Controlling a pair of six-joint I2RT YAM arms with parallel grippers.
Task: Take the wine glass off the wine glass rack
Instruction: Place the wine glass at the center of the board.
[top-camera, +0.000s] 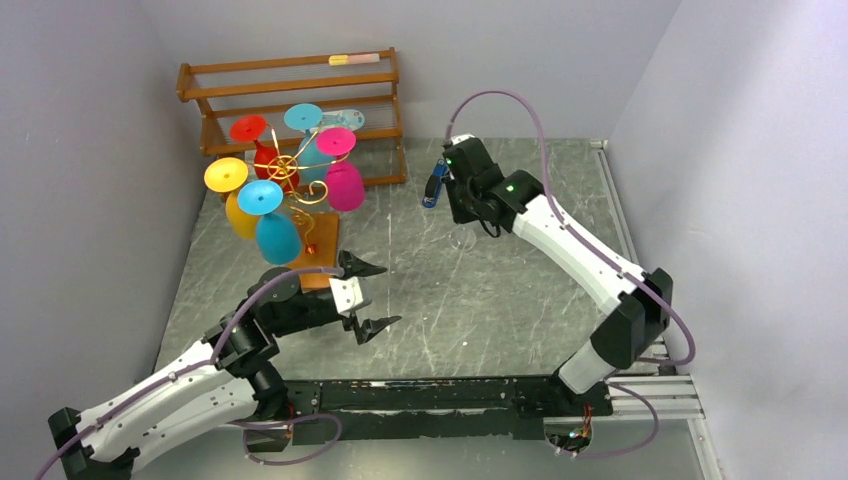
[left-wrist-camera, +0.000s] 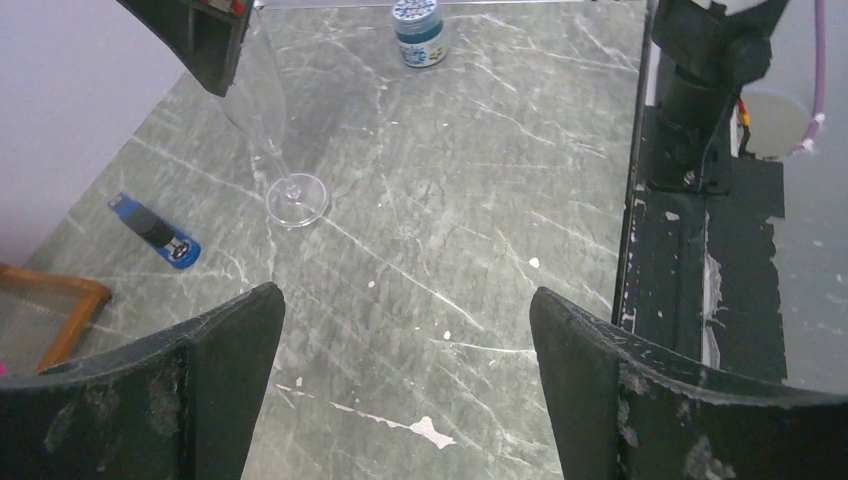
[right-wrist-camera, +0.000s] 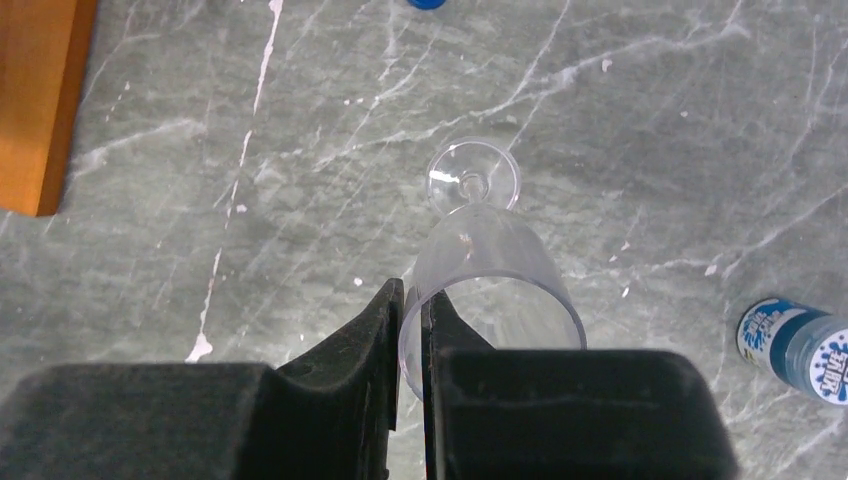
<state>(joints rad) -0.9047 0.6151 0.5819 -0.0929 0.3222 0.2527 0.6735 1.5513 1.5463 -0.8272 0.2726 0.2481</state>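
Observation:
The wine glass rack (top-camera: 300, 192) is a gold wire tree on an orange-brown base (top-camera: 316, 252), far left, with several coloured glasses hanging from it. Right of it is a clear wine glass (right-wrist-camera: 490, 255), tilted, with its foot (left-wrist-camera: 297, 198) down at the tabletop. My right gripper (right-wrist-camera: 412, 290) is shut on the glass's rim, one finger inside the bowl and one outside. My left gripper (top-camera: 378, 296) hovers open beside the rack's base, nothing between its fingers (left-wrist-camera: 225, 330).
A brown slatted shelf rack (top-camera: 290, 95) stands at the back behind the gold stand. A flat blue object (left-wrist-camera: 153, 230) lies near the glass. A small blue bottle (right-wrist-camera: 795, 350) stands to the right of it. Grey walls close in both sides.

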